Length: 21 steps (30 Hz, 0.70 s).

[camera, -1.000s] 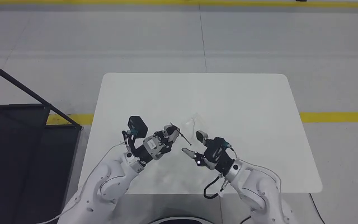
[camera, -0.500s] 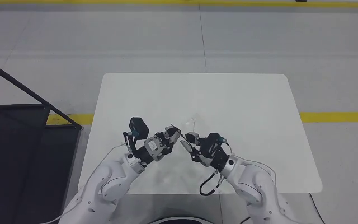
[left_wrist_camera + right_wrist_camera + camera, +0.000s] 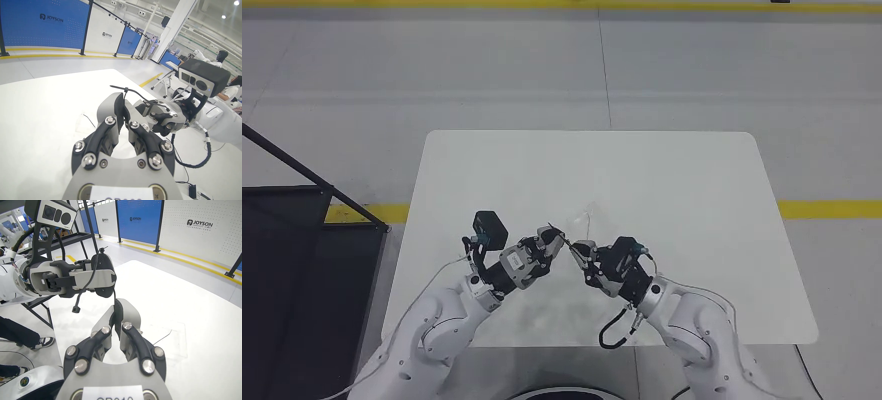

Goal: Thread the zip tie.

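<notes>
Zip tie: held above desk; tip apparently through head.
Left gripper: clamped on strap.
Right gripper: clamped on tail.
Next: probably draw tail through.

Both arms are bent inward at the elbows, wrists angled toward each other, so the left gripper and the right gripper sit nearly tip to tip. The left gripper's pads are pressed together on the zip tie. The right gripper's fingers are closed too, seemingly pinching the same tie's strap, though that contact is hard to make out.
</notes>
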### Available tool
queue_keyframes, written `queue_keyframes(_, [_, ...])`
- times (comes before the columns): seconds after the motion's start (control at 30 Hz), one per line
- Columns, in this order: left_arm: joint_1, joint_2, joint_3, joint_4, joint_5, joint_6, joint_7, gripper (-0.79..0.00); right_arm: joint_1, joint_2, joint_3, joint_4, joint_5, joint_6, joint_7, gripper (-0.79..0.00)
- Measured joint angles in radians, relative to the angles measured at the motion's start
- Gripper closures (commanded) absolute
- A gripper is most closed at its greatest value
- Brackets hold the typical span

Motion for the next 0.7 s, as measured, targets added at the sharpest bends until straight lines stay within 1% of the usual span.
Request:
queue_keyframes(0.07, [-0.001,0.000,-0.003,-0.001,-0.004,-0.001,-0.005,0.000,-0.001,0.001,0.002,-0.003,0.000,0.013,-0.001,0.000])
queue_keyframes(0.1, [0.000,0.000,-0.004,-0.002,-0.006,-0.002,-0.007,-0.080,-0.004,0.001,0.002,-0.008,-0.002,0.023,-0.002,0.000])
queue_keyframes(0.13, [0.000,0.000,-0.004,-0.002,-0.009,-0.004,-0.010,-0.099,-0.007,0.002,0.002,-0.011,-0.002,0.027,-0.004,0.000])
queue_keyframes(0.17, [0.000,0.000,-0.005,-0.003,-0.013,-0.006,-0.013,-0.139,-0.009,0.003,0.002,-0.014,-0.003,0.029,-0.005,0.000])
queue_keyframes(0.2, [0.000,0.000,-0.006,-0.003,-0.017,-0.008,-0.016,-0.154,-0.013,0.003,0.003,-0.018,-0.003,0.030,-0.007,0.000])
queue_keyframes(0.23, [0.000,-0.001,-0.007,-0.003,-0.019,-0.010,-0.019,-0.219,-0.014,0.004,0.003,-0.020,-0.004,0.030,-0.009,0.000])
queue_keyframes(0.27, [0.001,-0.001,-0.007,-0.004,-0.021,-0.012,-0.021,-0.234,-0.016,0.005,0.004,-0.021,-0.003,0.031,-0.010,0.000])
queue_keyframes(0.37, [0.003,-0.001,-0.010,-0.004,-0.026,-0.015,-0.026,-0.246,-0.020,0.007,0.005,-0.023,-0.001,0.033,-0.015,0.000])
queue_keyframes(0.4, [0.005,-0.001,-0.011,-0.005,-0.029,-0.016,-0.027,-0.274,-0.022,0.008,0.005,-0.023,0.000,0.034,-0.017,0.000])
queue_keyframes(0.43, [0.006,-0.001,-0.013,-0.005,-0.031,-0.018,-0.029,-0.339,-0.023,0.008,0.005,-0.023,0.000,0.035,-0.018,0.000])
queue_keyframes(0.47, [0.007,-0.001,-0.014,-0.005,-0.035,-0.021,-0.031,-0.357,-0.024,0.009,0.005,-0.023,0.000,0.035,-0.019,0.000])
queue_keyframes(0.53, [0.009,0.000,-0.018,-0.004,-0.044,-0.027,-0.038,-0.366,-0.026,0.010,0.004,-0.024,0.001,0.037,-0.022,0.000])
queue_keyframes(0.57, [0.009,0.000,-0.021,-0.004,-0.048,-0.029,-0.040,-0.385,-0.027,0.011,0.004,-0.025,0.001,0.038,-0.023,0.000])
queue_keyframes(0.7, [0.013,0.001,-0.032,-0.003,-0.062,-0.035,-0.047,-0.388,-0.028,0.014,0.007,-0.025,0.008,0.035,-0.028,0.000])
